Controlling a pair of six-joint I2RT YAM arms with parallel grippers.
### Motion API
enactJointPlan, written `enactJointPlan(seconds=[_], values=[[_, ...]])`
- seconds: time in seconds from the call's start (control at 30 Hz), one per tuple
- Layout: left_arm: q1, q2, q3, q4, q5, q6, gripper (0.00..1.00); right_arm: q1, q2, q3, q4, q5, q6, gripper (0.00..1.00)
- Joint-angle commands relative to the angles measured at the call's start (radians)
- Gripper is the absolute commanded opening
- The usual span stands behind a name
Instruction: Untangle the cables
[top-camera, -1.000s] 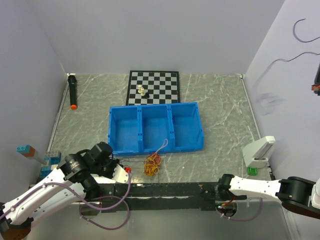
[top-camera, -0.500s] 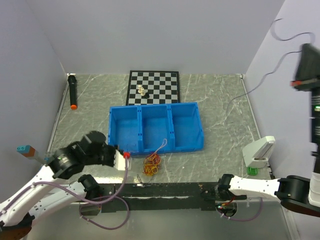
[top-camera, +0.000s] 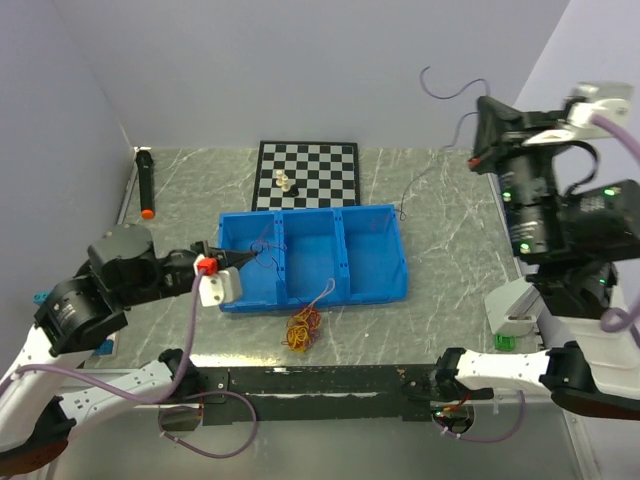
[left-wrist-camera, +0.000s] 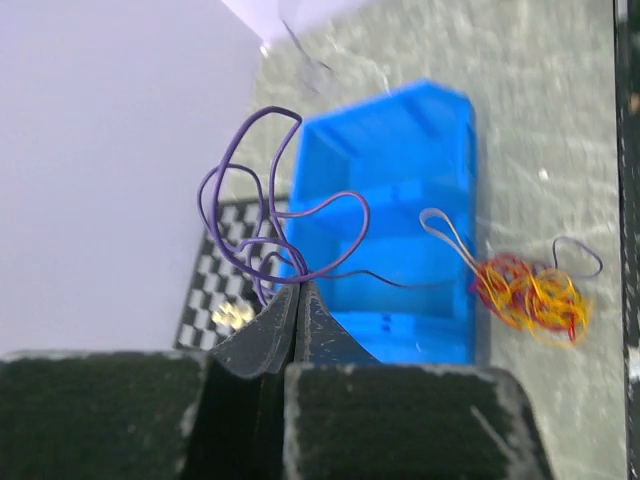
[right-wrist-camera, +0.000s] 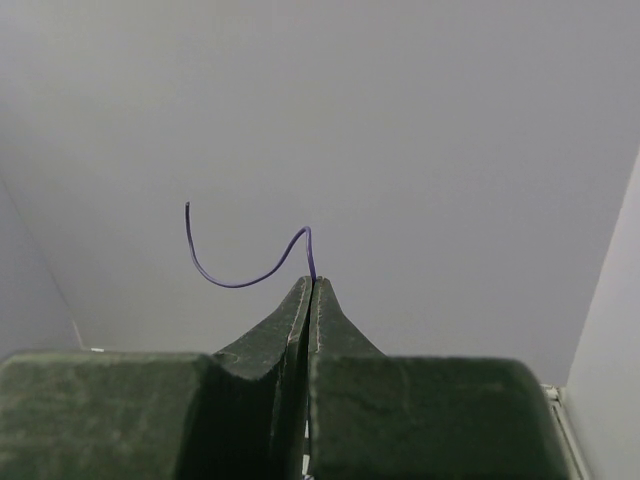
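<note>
My left gripper (top-camera: 224, 258) is shut on a thin purple cable (top-camera: 264, 246) and holds it above the left end of the blue bin (top-camera: 315, 212). In the left wrist view the cable (left-wrist-camera: 262, 190) loops up out of the closed gripper (left-wrist-camera: 298, 286). My right gripper (top-camera: 482, 130) is raised high at the right and is shut on a purple cable end (top-camera: 441, 86); the right wrist view shows that end (right-wrist-camera: 240, 281) curling out of the closed gripper (right-wrist-camera: 312, 281). A strand hangs down to the bin's back right corner. A red, yellow and orange cable tangle (top-camera: 305, 329) lies in front of the bin and also shows in the left wrist view (left-wrist-camera: 526, 293).
A chessboard (top-camera: 322, 165) with chess pieces (top-camera: 284, 182) lies behind the bin. A black marker with an orange tip (top-camera: 145, 183) lies by the left wall. A white device (top-camera: 517, 303) and a green part (top-camera: 503, 342) stand at the right. Toy blocks (top-camera: 50, 298) are at the left.
My left gripper rose from the table front and moved over the bin's left end with the purple cable. My right gripper came down into view, holding the cable's other end high.
</note>
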Motion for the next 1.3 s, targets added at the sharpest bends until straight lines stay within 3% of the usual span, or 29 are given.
enactJointPlan(seconds=[0.0, 0.27, 0.53, 0.67, 1.03, 1.27], values=[[0.004, 0.040, 0.152, 0.068, 0.055, -0.035, 0.01, -0.045, 0.033, -0.034, 0.007, -0.041, 0.058, 0.00], [0.002, 0.043, 0.234, 0.338, 0.049, -0.073, 0.01, -0.258, 0.030, -0.144, -0.106, -0.185, 0.273, 0.00], [0.004, -0.036, 0.053, 0.841, -0.046, -0.098, 0.01, -0.289, 0.037, -0.193, -0.089, -0.222, 0.293, 0.00], [0.004, -0.024, 0.044, 0.973, -0.052, -0.061, 0.01, -0.294, 0.045, -0.198, -0.076, -0.228, 0.292, 0.00], [0.002, -0.004, 0.009, 1.010, 0.087, 0.127, 0.01, -0.349, 0.062, -0.319, -0.071, -0.262, 0.358, 0.00], [0.004, 0.005, -0.033, 1.077, 0.098, 0.143, 0.01, -0.402, 0.057, -0.426, -0.080, -0.314, 0.447, 0.00]])
